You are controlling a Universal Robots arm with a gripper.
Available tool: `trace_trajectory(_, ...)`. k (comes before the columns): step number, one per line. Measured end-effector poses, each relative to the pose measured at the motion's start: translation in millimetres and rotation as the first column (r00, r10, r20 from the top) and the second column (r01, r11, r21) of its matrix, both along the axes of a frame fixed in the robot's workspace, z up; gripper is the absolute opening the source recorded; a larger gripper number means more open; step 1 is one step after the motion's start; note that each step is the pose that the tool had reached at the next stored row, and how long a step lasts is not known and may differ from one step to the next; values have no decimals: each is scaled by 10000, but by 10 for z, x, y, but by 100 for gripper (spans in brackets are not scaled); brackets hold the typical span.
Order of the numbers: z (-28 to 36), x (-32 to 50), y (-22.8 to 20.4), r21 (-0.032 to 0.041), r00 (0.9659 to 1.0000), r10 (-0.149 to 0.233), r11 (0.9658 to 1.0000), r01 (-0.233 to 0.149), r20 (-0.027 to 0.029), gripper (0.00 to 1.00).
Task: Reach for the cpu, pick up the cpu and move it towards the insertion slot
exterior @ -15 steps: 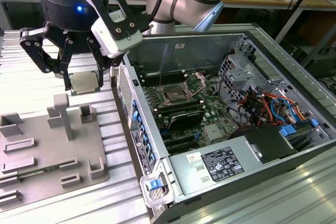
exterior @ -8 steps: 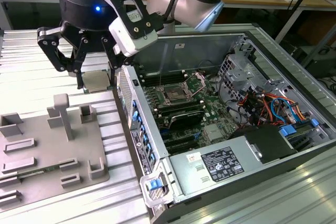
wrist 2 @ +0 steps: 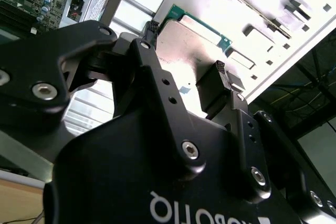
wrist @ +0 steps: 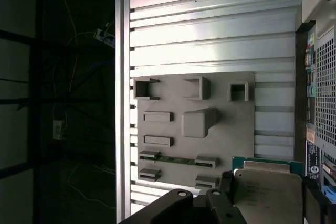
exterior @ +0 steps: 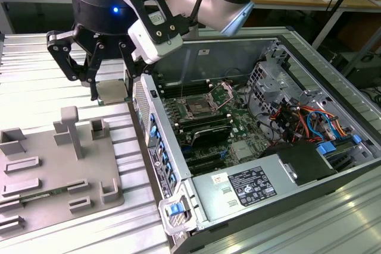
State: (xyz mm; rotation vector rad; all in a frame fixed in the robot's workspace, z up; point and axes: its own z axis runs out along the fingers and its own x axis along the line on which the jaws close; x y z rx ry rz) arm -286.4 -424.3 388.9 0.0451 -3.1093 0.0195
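Observation:
The cpu [exterior: 113, 91] is a thin square chip with a pale silver top and a green edge. My gripper [exterior: 112, 93] is shut on it, one black finger on each side. It hangs flat over the ribbed metal table, just beyond the grey fixture plate's far corner and beside the open computer case's outer wall. In both wrist views the cpu [wrist 2: 191, 35] [wrist: 268, 195] sits between the fingers [wrist 2: 218, 74] [wrist: 227, 182]. The insertion slot [exterior: 197, 109], a square socket with a metal frame, lies inside the case to the exterior view's right of the gripper.
A grey fixture plate [exterior: 56, 168] with raised blocks and a tall post lies on the table below the gripper. The case's side wall [exterior: 156, 141] stands between the gripper and the green board. A power supply [exterior: 250, 185], cables and drive bays fill the case's right part.

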Motion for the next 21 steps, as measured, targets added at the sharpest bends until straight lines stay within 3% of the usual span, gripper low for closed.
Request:
trace_trajectory(17,-4,172,0,-1,10000,1,10000,-1,0,55)
trace_trajectory(21,-4,175,0,-1,10000,0,10000,0,0,55)
